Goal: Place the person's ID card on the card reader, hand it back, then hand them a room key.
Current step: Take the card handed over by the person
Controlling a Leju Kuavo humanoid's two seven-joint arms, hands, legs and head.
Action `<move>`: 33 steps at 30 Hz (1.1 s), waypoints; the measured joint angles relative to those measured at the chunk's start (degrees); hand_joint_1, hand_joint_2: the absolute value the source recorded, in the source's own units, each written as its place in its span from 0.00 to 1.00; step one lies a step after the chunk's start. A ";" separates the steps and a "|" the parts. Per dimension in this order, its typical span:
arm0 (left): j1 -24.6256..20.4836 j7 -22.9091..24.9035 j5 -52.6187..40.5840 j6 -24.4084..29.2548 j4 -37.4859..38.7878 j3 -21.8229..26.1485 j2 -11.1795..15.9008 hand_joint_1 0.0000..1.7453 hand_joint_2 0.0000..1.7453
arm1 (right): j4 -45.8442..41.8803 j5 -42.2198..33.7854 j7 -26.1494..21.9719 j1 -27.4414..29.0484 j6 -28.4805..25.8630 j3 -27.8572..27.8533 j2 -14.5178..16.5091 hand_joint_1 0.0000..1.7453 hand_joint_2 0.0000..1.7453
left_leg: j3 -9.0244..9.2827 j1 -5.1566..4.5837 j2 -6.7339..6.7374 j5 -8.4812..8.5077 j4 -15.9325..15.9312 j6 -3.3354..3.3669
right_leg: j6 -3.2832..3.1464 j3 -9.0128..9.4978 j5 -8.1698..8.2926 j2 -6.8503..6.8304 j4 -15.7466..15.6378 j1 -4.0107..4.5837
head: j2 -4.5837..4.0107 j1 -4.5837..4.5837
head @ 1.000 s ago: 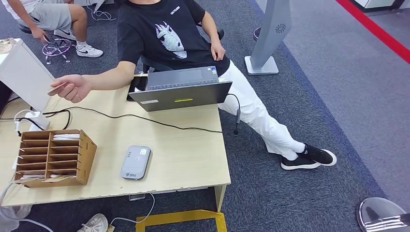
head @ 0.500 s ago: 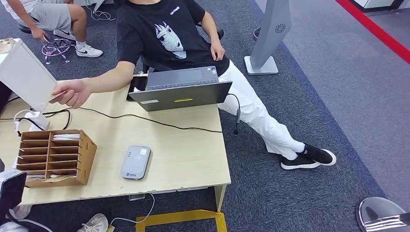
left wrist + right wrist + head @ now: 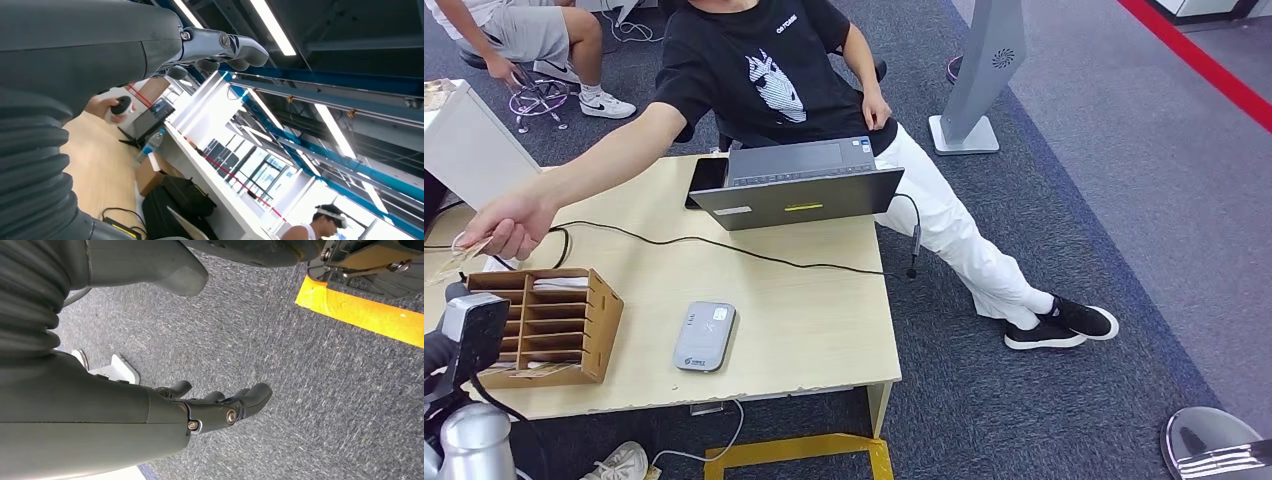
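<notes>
Person's hand [image 3: 509, 222] offers a blurry pale card [image 3: 459, 255], probably the ID, above the brown wooden slotted organizer [image 3: 539, 325]; robot's empty, loosely spread left hand [image 3: 220, 47] could fumble the handover.

Grey card reader [image 3: 705, 337]; tan wooden table [image 3: 804, 320]

Person's hand [image 3: 512, 222] holding ID card [image 3: 454, 262] over desk, card reader [image 3: 704, 336] nr organizer [image 3: 539, 325]

An office: grey carpet [image 3: 1064, 200], desk [image 3: 814, 320] with laptop [image 3: 796, 185], glass-walled rooms.
</notes>
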 joint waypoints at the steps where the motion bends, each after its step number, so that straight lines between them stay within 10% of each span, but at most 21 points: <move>1: -0.18 0.10 -0.30 0.01 0.04 -0.63 -0.14 0.00 1.00 | 0.00 -0.02 -0.01 0.00 -0.02 0.00 0.00 0.00 1.00 | 0.00 0.00 0.00 0.00 0.00 0.00 | 0.00 0.00 0.00 0.00 0.00 0.00 | 0.00 0.00; 25: -0.39 4.12 -0.57 0.08 -0.78 -13.12 -1.66 0.01 1.00 | 0.32 -0.24 0.00 -0.05 -0.50 0.00 -0.02 0.00 1.00 | -0.02 0.00 0.01 0.00 0.00 0.00 | 0.00 0.00 0.00 0.01 0.00 0.00 | 0.00 0.00; 29: -0.24 3.91 -0.10 0.08 -0.94 -13.22 -1.65 1.00 1.00 | 0.34 -0.24 0.00 -0.05 -0.54 0.00 -0.02 0.00 1.00 | -0.02 0.00 0.01 0.00 0.00 0.00 | 0.00 0.00 0.00 0.01 0.00 0.00 | 0.00 0.00; 33: -0.07 3.50 -0.10 0.08 -1.01 -13.22 -1.66 1.00 1.00 | 0.35 -0.24 -0.01 -0.04 -0.57 0.00 -0.04 0.00 1.00 | -0.02 0.00 0.01 0.00 0.00 0.00 | 0.00 0.00 0.00 0.02 0.00 0.00 | 0.00 0.00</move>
